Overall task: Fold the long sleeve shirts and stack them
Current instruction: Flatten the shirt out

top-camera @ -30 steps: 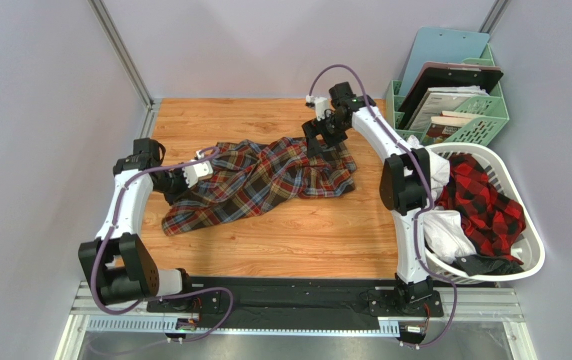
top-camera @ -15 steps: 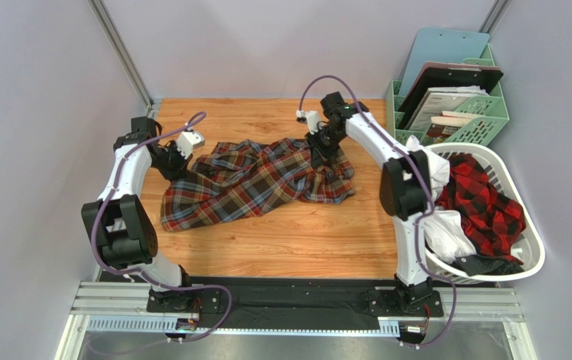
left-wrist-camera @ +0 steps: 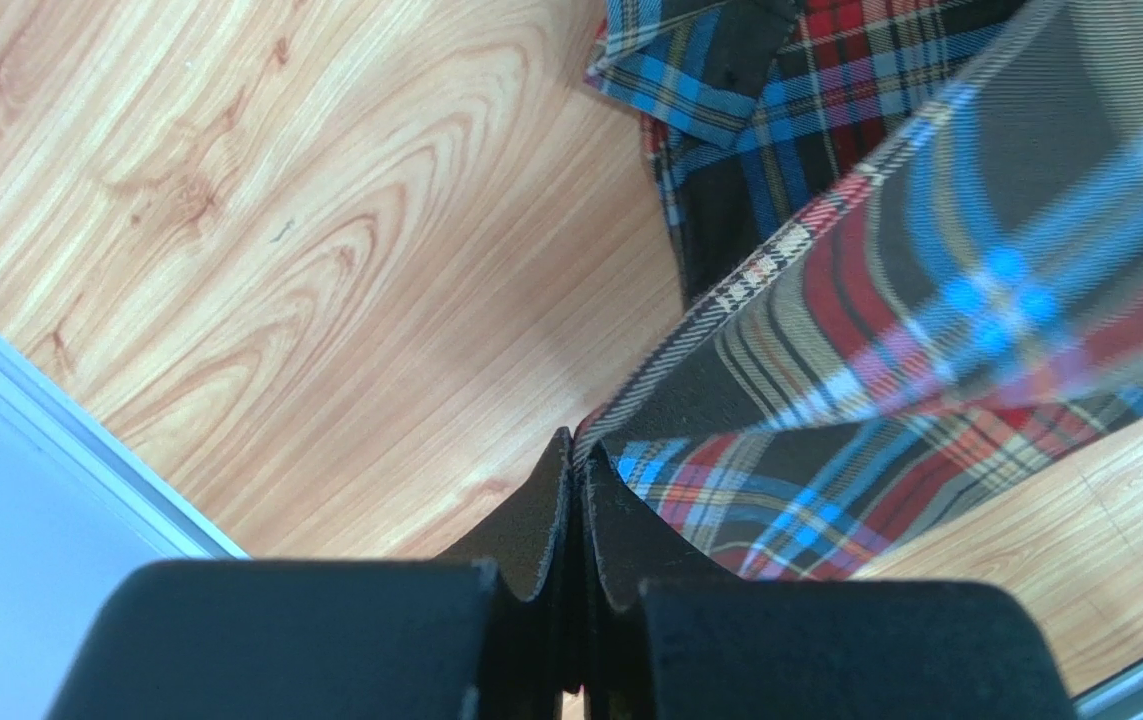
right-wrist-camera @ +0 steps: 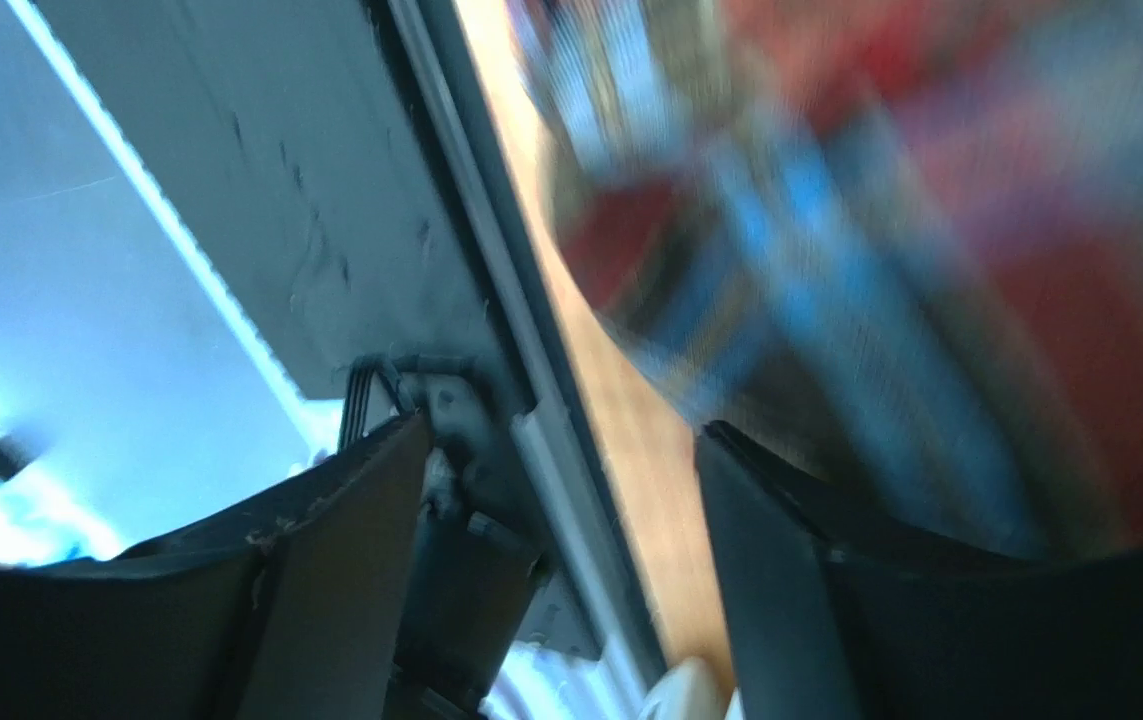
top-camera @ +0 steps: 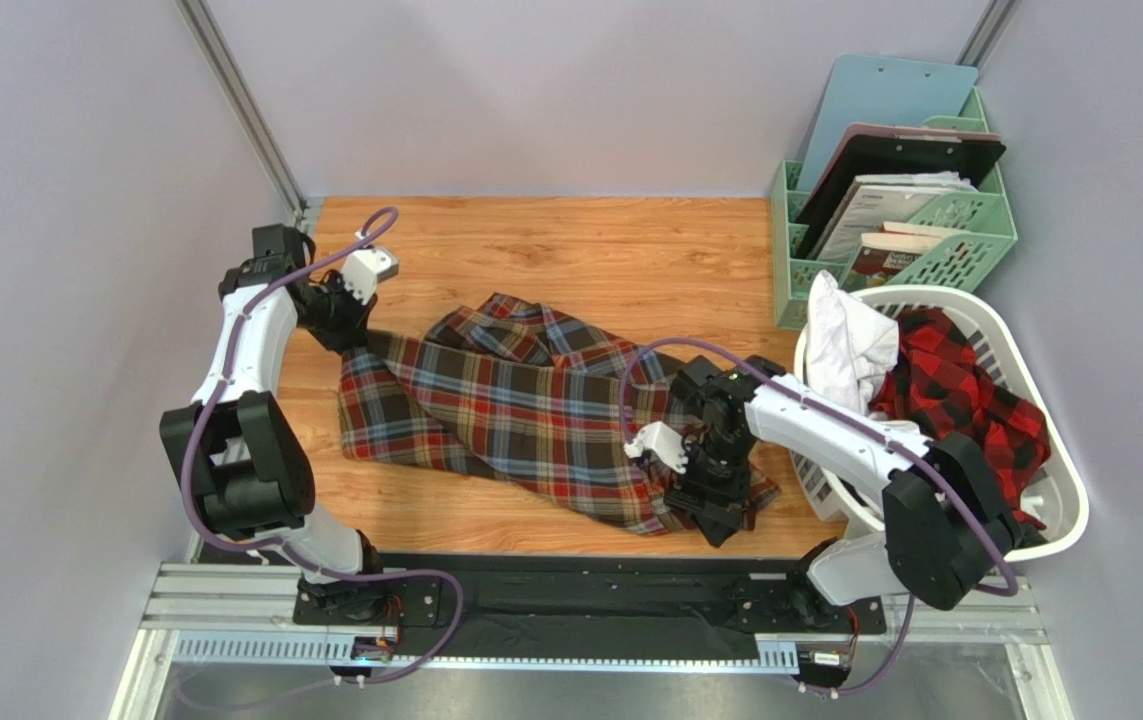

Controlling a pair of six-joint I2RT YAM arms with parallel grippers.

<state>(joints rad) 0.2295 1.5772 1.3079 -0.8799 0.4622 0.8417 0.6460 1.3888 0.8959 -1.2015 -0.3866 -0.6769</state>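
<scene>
The brown plaid shirt (top-camera: pixel 532 405) lies spread and rumpled across the middle of the wooden worktop (top-camera: pixel 577 248), running from the left centre of the overhead frame down to the lower right. The left arm stands folded at the left edge, its forearm reaching up the frame and the wrist bent back down. The left claw (top-camera: pixel 349 333) is clenched on the shirt's upper left corner, and the wrist view shows the cloth edge pinched between the tips of that claw (left-wrist-camera: pixel 574 450), with a fold rising to the upper right. The right arm lies low and sharply bent at the lower right, its forearm stretched leftward over the worktop. The right claw (top-camera: pixel 718 518) points at the near edge, over the shirt's lower right end. In its blurred wrist view the right claw (right-wrist-camera: pixel 562 435) is released, jaws apart, plaid cloth beside one finger. A red-and-black shirt (top-camera: pixel 968 398) sits in the white laundry basket (top-camera: pixel 1061 503) at right.
</scene>
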